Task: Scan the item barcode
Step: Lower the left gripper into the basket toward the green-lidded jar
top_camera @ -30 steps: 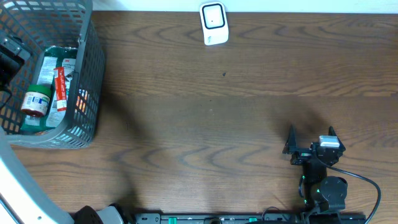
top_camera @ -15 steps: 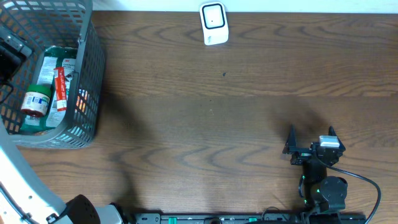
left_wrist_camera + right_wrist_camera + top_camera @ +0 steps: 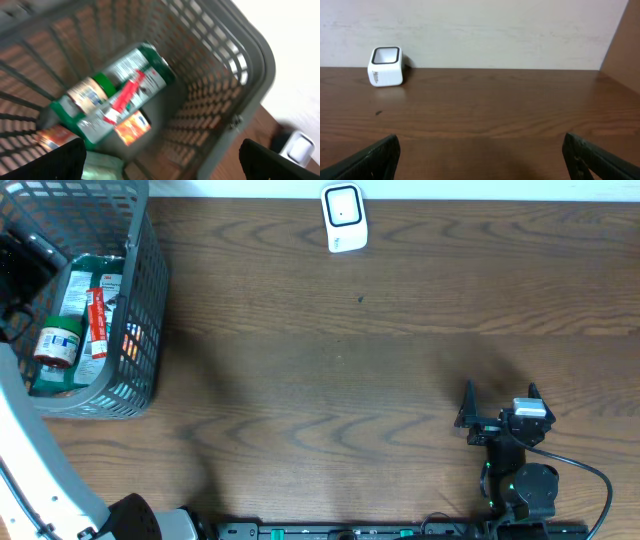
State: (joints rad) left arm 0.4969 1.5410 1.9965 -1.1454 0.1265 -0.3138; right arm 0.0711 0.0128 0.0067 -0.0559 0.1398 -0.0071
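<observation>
Overhead: left pincer [image 3: 20,285] hangs over the grey basket [image 3: 140,300] at the far-left end of the worktop [image 3: 300,380], with nothing in it. The scan candidates are all inside the basket: a green-capped bottle [image 3: 57,343] and a red tube [image 3: 96,320] lying across a flat green packet [image 3: 80,275]. Scanner [image 3: 343,218] stands mid far edge, well apart from the basket. Right pincer [image 3: 500,405] sits front right, spread wide and empty.

Left wrist: blurry. Fingers are spread wide at the bottom corners, with the basket interior between them. Bottle, tube and green packet all have white or printed labels, and there are orange packets beside them. No barcode is legible from here.

My call: take whatever lies on top, tube or bottle. Drop straight in clear of the mesh wall and close across the narrow body, not over the label, so the code stays exposed for the scanner.

Right wrist: the scanner is a white block with a dark-rimmed window tilted upward, upper left. Fingers are wide with nothing between.
</observation>
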